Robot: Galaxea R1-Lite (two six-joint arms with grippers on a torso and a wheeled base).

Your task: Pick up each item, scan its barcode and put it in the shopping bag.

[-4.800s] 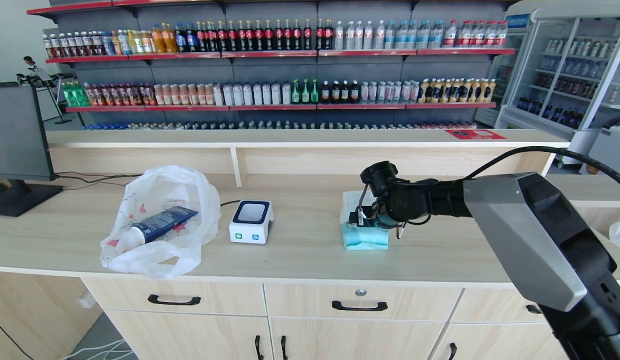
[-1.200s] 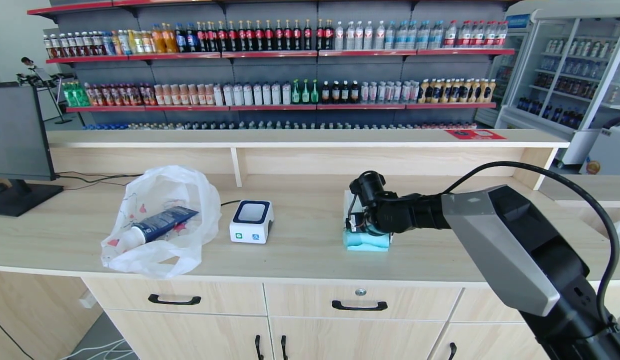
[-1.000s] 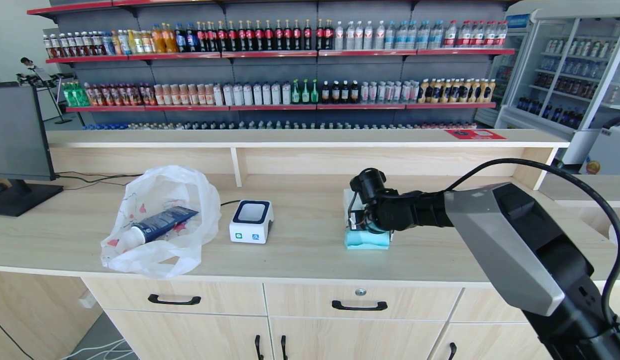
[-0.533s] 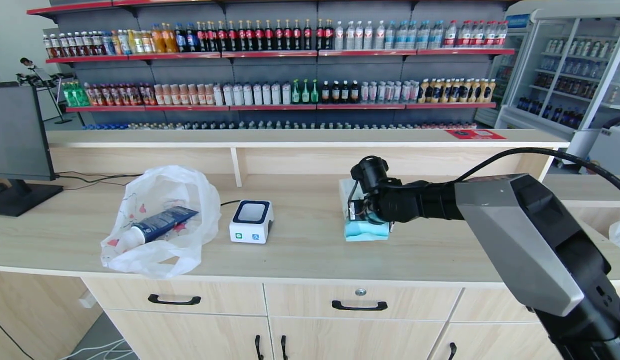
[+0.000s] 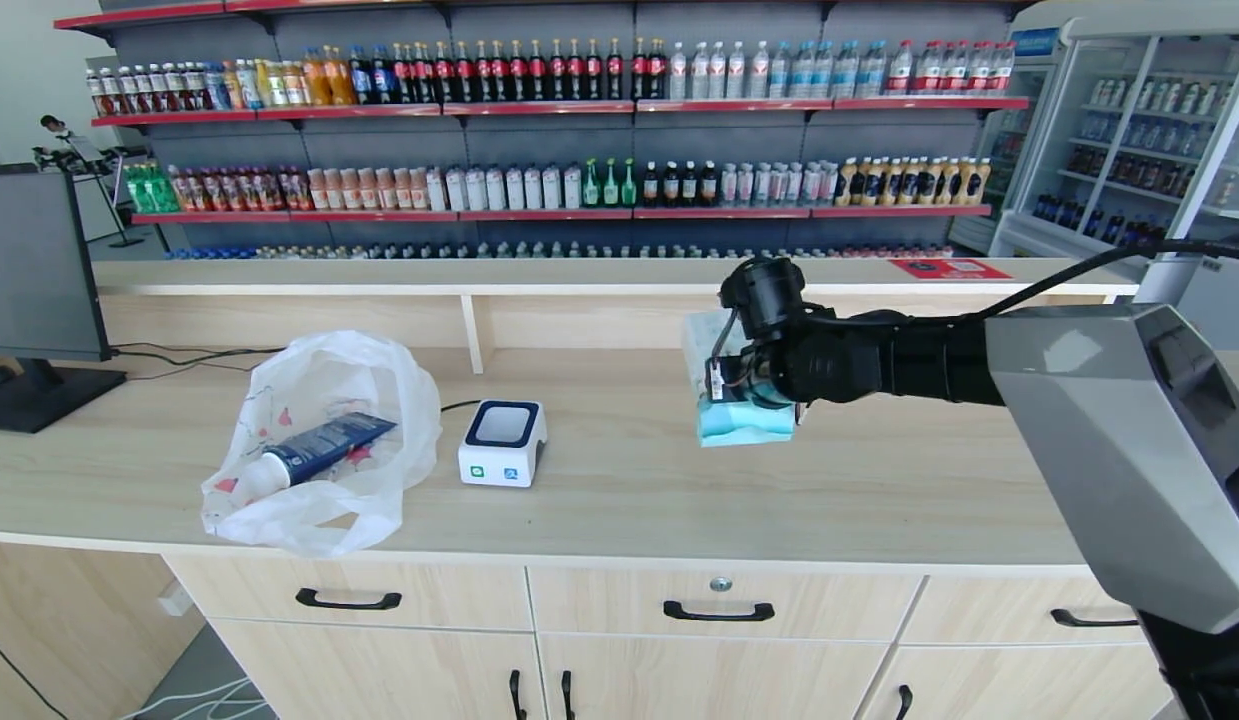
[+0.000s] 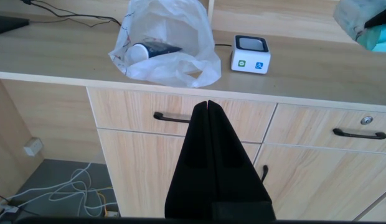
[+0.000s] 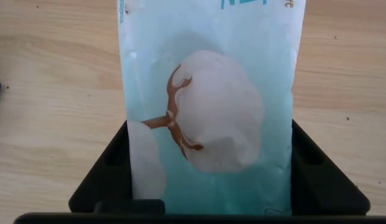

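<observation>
Step in hand: transfer to scan. My right gripper is clamped on the pack, which hangs clear of the counter, well to the right of the scanner. The bag lies left of the scanner and holds a tube.

Next move, as I judge it: carry the pack left over the scanner window and turn the barcode face down. I cannot tell which face bears the barcode.

The right wrist view shows the grip: a finger on each side of the pack, printed face toward the camera. The left wrist view shows my left gripper, fingers pressed together, low before the drawers.
</observation>
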